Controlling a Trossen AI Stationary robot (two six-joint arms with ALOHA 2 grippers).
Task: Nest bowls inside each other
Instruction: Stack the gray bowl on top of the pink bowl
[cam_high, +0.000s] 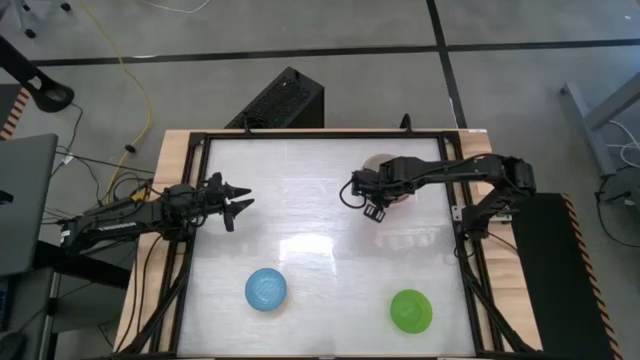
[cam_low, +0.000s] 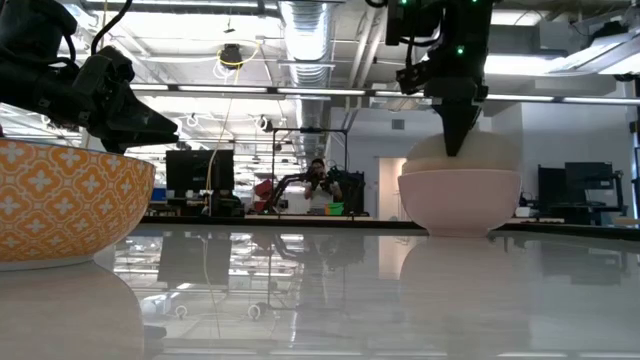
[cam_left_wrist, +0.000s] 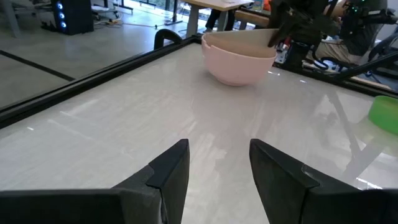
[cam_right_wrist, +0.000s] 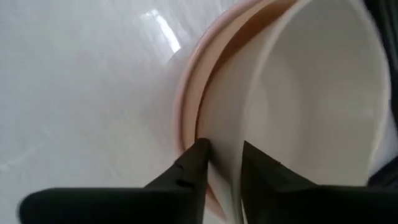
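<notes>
A pale beige-grey bowl (cam_left_wrist: 242, 38) sits tilted inside a large pink bowl (cam_left_wrist: 239, 65) at the far right of the table. In the right wrist view two pink rims (cam_right_wrist: 186, 93) show one within the other around it. My right gripper (cam_right_wrist: 222, 152) comes down on this stack and is shut on the beige-grey bowl. A small blue bowl (cam_high: 266, 289) and a small green bowl (cam_high: 411, 310) stand apart near the front edge. My left gripper (cam_high: 240, 205) waits open at the table's left, empty. My right gripper pinches the beige-grey bowl's wall at the rim (cam_right_wrist: 225, 177), on the side toward the table's near left. One finger (cam_right_wrist: 196, 155) stands outside it, between it and the pink rim, and the other (cam_right_wrist: 252, 158) inside. The fingers point steeply down. The bowl leans tilted in the pink bowl (cam_low: 460, 200).
A black frame (cam_high: 455, 230) runs around the white tabletop. The middle of the table between the two arms lies bare and glossy. A patterned bowl wall (cam_low: 60, 205) stands close at the left of the low view. A person shows in the room far behind the table.
</notes>
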